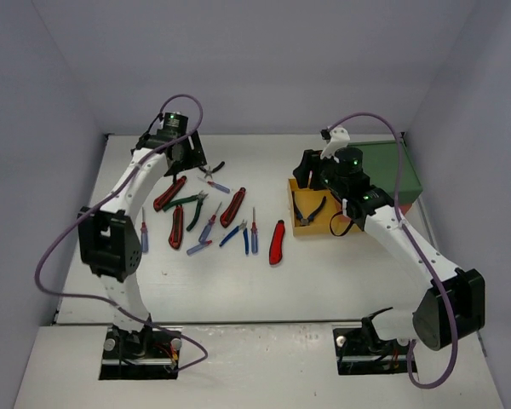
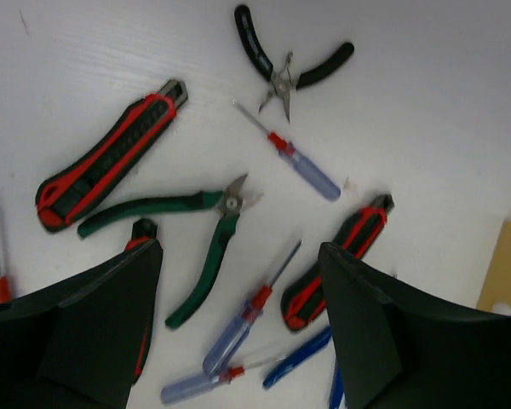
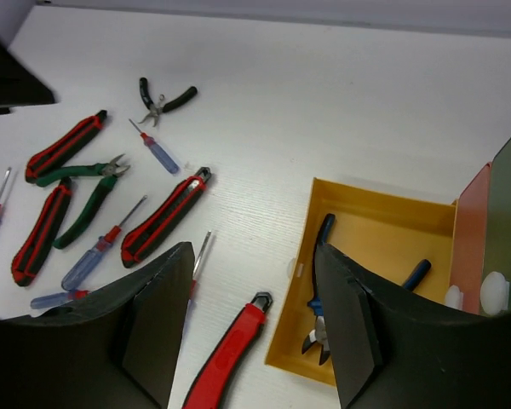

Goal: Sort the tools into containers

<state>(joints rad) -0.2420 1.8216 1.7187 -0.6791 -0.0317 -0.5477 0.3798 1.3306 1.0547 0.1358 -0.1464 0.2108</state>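
Overhead and wrist views of a white tabletop (image 1: 349, 273) on which small hand tools are lying loose to the left of a stacked drawer unit with a green top layer (image 1: 392, 166) and a red-orange middle layer (image 3: 470, 230). The yellow bottom drawer (image 3: 383, 230) is standing pulled out toward the tools, and one pair of blue-handled pliers (image 3: 325, 228) is lying inside it. The right gripper (image 3: 254, 256) is hovering above the drawer's far-left corner, its dark fingers (image 3: 366, 332) standing well apart and gripping nothing. A red utility knife with a black tip (image 3: 230, 354) is resting on the table just beside the drawer's outer wall. The left gripper (image 2: 238, 251) is hanging over the main cluster of tools, its fingers (image 2: 94, 324) spread wide and likewise holding nothing. Directly beneath the gap between them, green-handled cutters (image 2: 196, 230) are lying with handles splayed. Around these are lying a red-and-black utility knife (image 2: 111, 153), a second one of the same kind (image 2: 336, 260), a slim screwdriver with a translucent blue handle and red collar (image 2: 298, 158), and black-handled pliers (image 2: 281, 60) farther off. More slim blue and red screwdrivers (image 1: 254, 230) are lying scattered nearer the arm bases, two of them with their handles touching.
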